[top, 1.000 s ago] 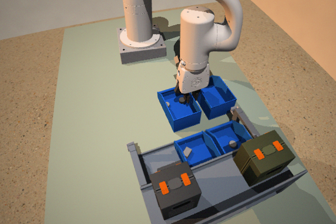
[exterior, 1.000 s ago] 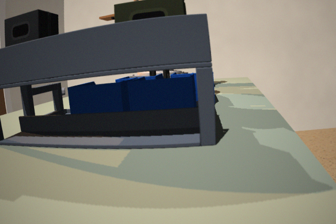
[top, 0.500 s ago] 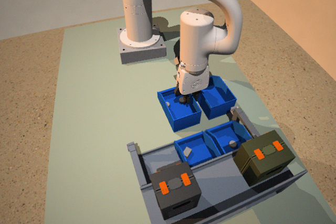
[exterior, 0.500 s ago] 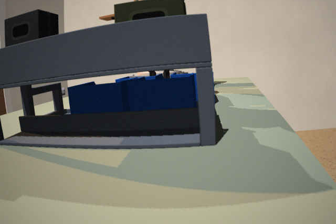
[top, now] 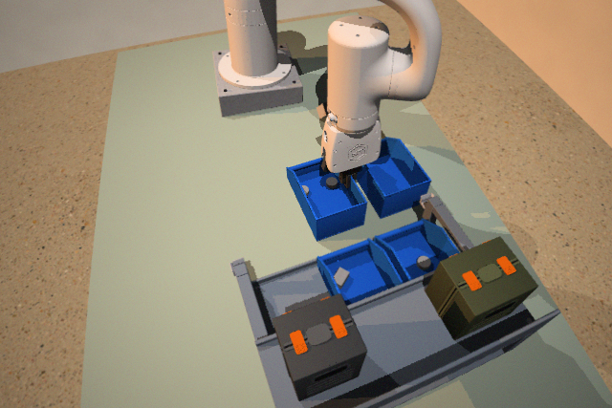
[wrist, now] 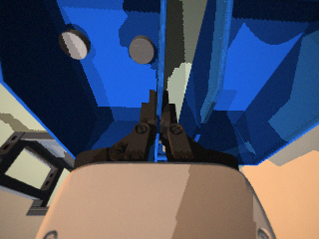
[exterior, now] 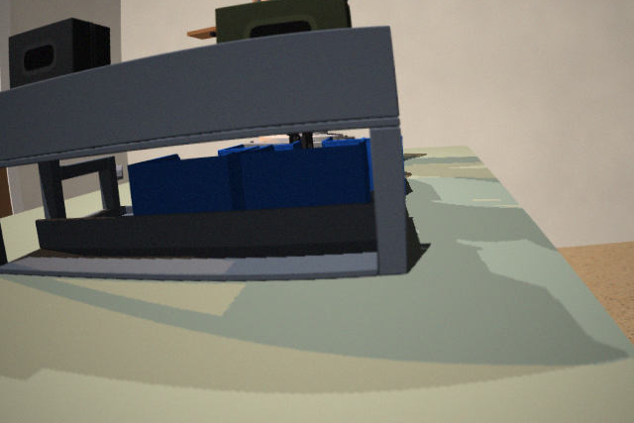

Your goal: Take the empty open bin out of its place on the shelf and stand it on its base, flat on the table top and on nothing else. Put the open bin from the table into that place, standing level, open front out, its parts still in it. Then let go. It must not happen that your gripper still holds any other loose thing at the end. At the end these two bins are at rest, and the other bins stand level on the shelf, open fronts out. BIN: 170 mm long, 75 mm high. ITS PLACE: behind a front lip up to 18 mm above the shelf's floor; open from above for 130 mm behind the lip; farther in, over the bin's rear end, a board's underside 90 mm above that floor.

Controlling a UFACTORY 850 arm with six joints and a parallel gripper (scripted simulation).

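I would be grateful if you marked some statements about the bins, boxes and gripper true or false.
1. Two round grey parts lie in one open blue bin on the table. True.
2. The tool is shut on a wall of the empty blue bin. False: it is shut on the wall of the bin with the round parts.
3. The dark grey box with orange latches stands on the table. False: it stands on the shelf unit.
4. The olive green box has orange latches. True.
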